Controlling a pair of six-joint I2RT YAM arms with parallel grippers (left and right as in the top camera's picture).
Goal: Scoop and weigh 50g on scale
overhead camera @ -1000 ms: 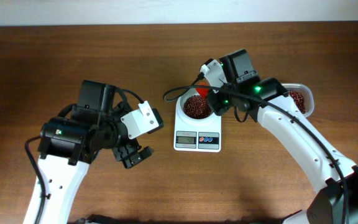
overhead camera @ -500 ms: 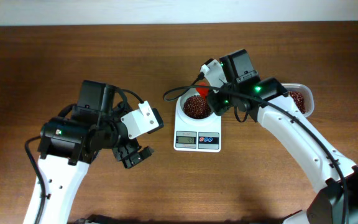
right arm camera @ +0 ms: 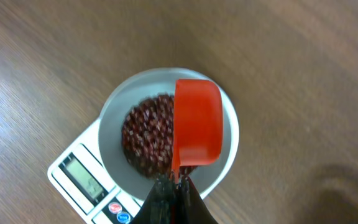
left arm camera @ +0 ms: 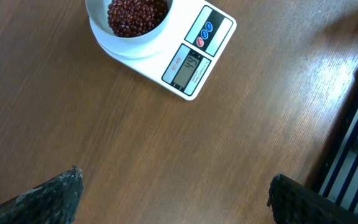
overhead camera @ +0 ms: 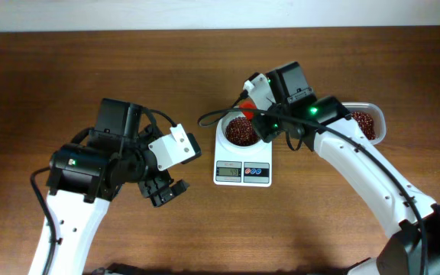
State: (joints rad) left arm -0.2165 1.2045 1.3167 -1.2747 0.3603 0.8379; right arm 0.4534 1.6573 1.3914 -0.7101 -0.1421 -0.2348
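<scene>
The white scale [overhead camera: 242, 173] stands mid-table with a white round bowl [overhead camera: 222, 134] on top, holding a heap of dark red-brown beans [overhead camera: 240, 131]. My right gripper [overhead camera: 261, 119] is shut on the handle of an orange-red scoop [overhead camera: 246, 104], which hangs over the bowl's far side. In the right wrist view the scoop [right arm camera: 197, 127] is turned on its side above the beans [right arm camera: 145, 142], with the gripper [right arm camera: 175, 182] pinching its handle. My left gripper [overhead camera: 166, 192] is open over bare wood to the left of the scale [left arm camera: 194, 53], fingertips [left arm camera: 58, 190] wide apart.
A clear plastic tub [overhead camera: 380, 126] with more beans [overhead camera: 365, 121] sits at the right, behind my right arm. The table's far edge meets a white wall. Dark equipment shows at the right edge of the left wrist view.
The right gripper has shifted slightly left, carrying the scoop with it. The left arm has not moved.
</scene>
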